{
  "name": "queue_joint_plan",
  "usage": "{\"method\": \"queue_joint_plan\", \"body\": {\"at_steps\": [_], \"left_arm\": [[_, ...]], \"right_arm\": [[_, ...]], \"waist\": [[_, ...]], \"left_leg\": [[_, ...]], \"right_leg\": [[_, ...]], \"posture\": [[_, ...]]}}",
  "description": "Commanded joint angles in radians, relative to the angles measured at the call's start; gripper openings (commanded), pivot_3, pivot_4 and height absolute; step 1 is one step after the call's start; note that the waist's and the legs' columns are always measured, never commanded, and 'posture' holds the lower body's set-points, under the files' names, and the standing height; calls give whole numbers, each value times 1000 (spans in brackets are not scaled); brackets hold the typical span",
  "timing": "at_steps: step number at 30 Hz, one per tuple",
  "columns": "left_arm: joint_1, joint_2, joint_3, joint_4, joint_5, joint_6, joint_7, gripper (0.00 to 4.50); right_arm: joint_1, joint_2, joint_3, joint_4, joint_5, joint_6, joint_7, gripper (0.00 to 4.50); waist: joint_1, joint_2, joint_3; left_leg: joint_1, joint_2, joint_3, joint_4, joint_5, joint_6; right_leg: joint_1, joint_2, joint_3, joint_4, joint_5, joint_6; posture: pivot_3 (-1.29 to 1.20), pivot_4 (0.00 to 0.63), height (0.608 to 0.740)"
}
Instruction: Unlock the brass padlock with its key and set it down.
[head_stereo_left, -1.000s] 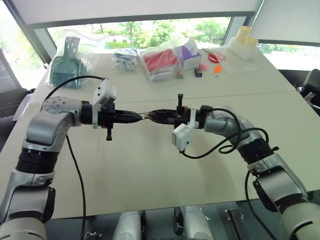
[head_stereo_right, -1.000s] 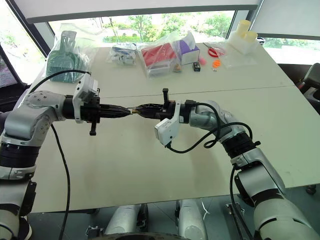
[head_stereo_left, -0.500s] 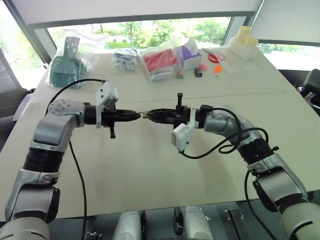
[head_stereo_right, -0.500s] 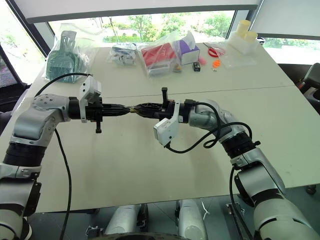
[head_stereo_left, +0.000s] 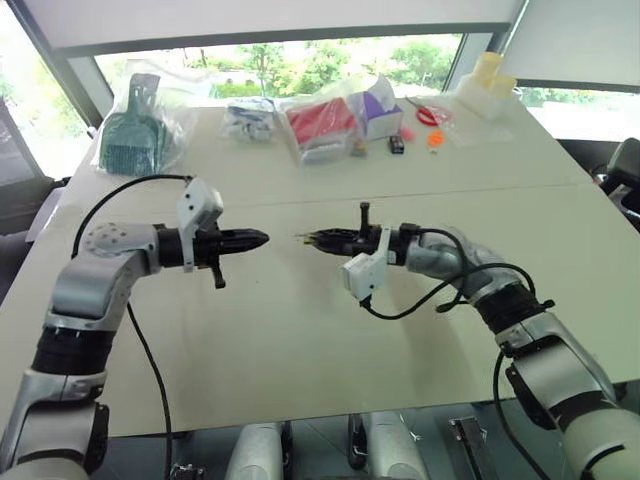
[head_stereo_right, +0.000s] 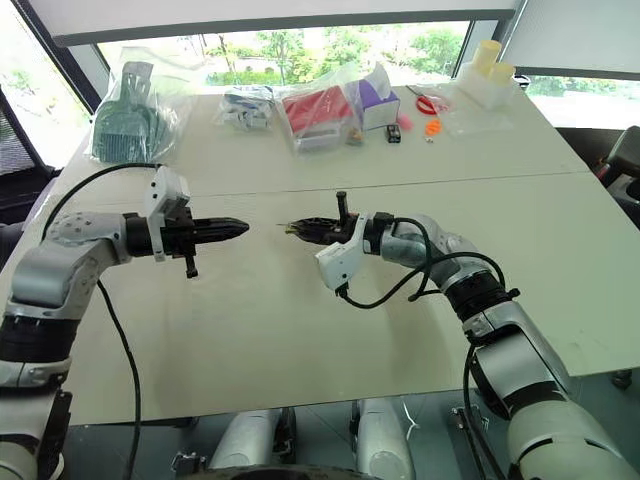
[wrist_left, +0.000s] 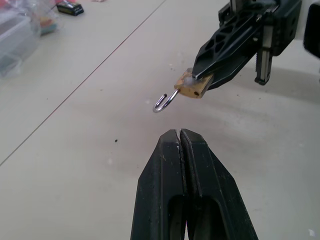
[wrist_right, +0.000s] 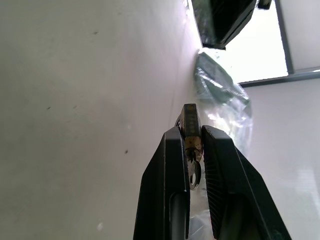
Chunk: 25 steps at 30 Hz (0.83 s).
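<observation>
My right gripper (head_stereo_left: 303, 238) is shut on the small brass padlock (wrist_left: 192, 86), held a little above the pale table (head_stereo_left: 300, 330). The padlock's thin silvery shackle (wrist_left: 162, 104) hangs out as an open hook toward my left gripper. In the right wrist view the padlock (wrist_right: 190, 116) sits pinched between the fingers (wrist_right: 170, 165), and the silver key (wrist_right: 194, 174) lies just behind it in the gap. My left gripper (head_stereo_left: 262, 238) is shut with nothing visible in it, its tips (wrist_left: 180, 134) a short gap away from the shackle.
Along the table's far edge lie a bagged teal item (head_stereo_left: 135, 130), a bagged red item (head_stereo_left: 322, 120), a purple box (head_stereo_left: 380, 108), red scissors (head_stereo_left: 428, 113) and white cups (head_stereo_left: 487, 80). A seam (head_stereo_left: 500, 188) crosses the tabletop behind both arms.
The two grippers met tip to tip at the padlock before. My left gripper has pulled back to the left, and both have sunk toward the table. The padlock stays in the right gripper.
</observation>
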Motion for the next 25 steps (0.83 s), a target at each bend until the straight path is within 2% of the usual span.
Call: {"method": "queue_joint_plan", "body": {"at_steps": [1, 4, 6, 7, 8, 9, 13, 14, 17, 21, 25], "left_arm": [[66, -16, 54, -109, -28, 26, 81, 30], [134, -36, 77, -197, -61, 71, 141, 30], [151, -39, 81, -222, -68, 83, 163, 0], [155, -38, 82, -228, -71, 87, 171, 0], [160, -36, 82, -234, -73, 89, 176, 0], [163, -34, 82, -237, -74, 91, 178, 0], [176, -17, 84, -256, -85, 100, 174, 0], [179, -13, 84, -262, -90, 103, 173, 0], [185, 1, 82, -274, -90, 102, 172, 0], [185, 11, 81, -280, -92, 102, 178, 0], [187, 29, 81, -288, -95, 107, 172, 0]], "right_arm": [[-42, 21, 16, 37, -54, 24, -54, 0], [-46, 30, 43, 72, -87, 30, -70, 0], [-48, 25, 52, 80, -92, 19, -68, 959], [-49, 23, 56, 83, -93, 14, -69, 1290], [-49, 19, 59, 85, -93, 13, -66, 1914], [-47, 14, 64, 89, -93, 15, -57, 2304], [-10, -15, 52, 44, 8, 41, 69, 4185], [8, -24, 43, 14, 65, 68, 128, 4428], [64, -66, 5, -121, 246, 216, 312, 4428], [137, -104, -67, -332, 461, 561, 518, 4428], [171, -129, -172, -576, 710, 1129, 641, 4428]], "waist": [[-2, 0, 0], [-3, 0, 0], [0, 0, 0], [1, 0, 0], [1, 0, 0], [1, 0, 0], [-1, 0, 0], [-1, 0, 0], [4, 0, 0], [2, 0, 0], [2, 0, 0]], "left_leg": [[0, 0, 0, 0, 0, 0], [0, 0, 0, 0, 2, -4], [0, 0, 0, 0, 3, -4], [0, 0, -1, 0, 3, -4], [0, 0, -1, 0, 2, -4], [0, 0, -1, 0, 2, -3], [1, 0, -1, 0, 2, -3], [1, 0, -1, -1, 2, -3], [1, 0, -2, -1, 1, -3], [1, 0, -2, 0, 1, -2], [1, 1, -3, -1, 1, -2]], "right_leg": [[0, 0, 0, 0, 0, 0], [0, 0, 0, 0, 0, 0], [0, 0, 0, 0, 0, 0], [0, 0, 0, 0, 0, 0], [0, 0, 0, 0, 0, 0], [0, 0, 0, 0, 0, 0], [0, 0, 0, 0, 0, 0], [0, 0, 0, 0, 0, 0], [2, 0, -1, 0, 0, 0], [2, -1, 0, 0, 0, 0], [1, -1, 0, 1, 0, 0]], "posture": [[0, 150, 740], [0, 150, 740], [0, 150, 740], [0, 150, 740], [0, 150, 740], [0, 150, 740], [0, 150, 740], [0, 150, 740], [0, 150, 740], [0, 150, 740], [0, 150, 740]]}}
